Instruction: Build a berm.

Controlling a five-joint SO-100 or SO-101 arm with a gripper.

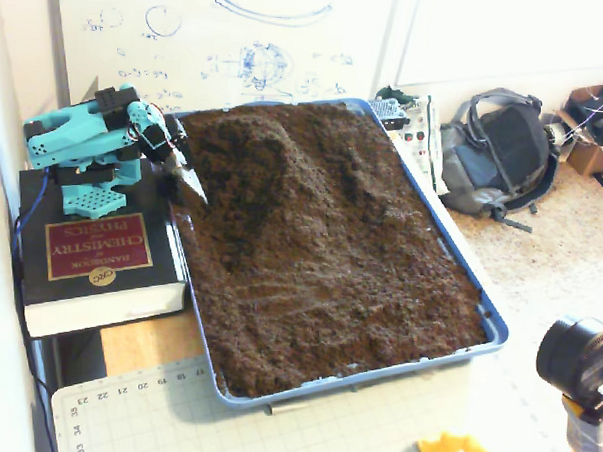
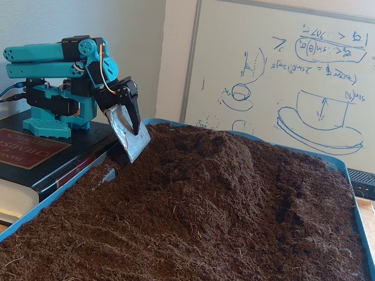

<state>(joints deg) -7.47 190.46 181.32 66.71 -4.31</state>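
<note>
— Where's your pincer?

— My gripper (image 2: 130, 136) is in the upper left of both fixed views, at the left rim of the blue tray (image 1: 460, 255). Its black fingers (image 2: 133, 111) are clamped on a thin metal plate (image 2: 128, 132), which hangs tilted with its lower edge at the soil.

— And the berm?

— The berm (image 1: 247, 136) (image 2: 231, 153) rises just right of the plate, at the tray's far end — a rounded hump above the rippled soil (image 1: 323, 302). My arm stands on a chemistry handbook (image 1: 95, 262) beside the tray.
</note>
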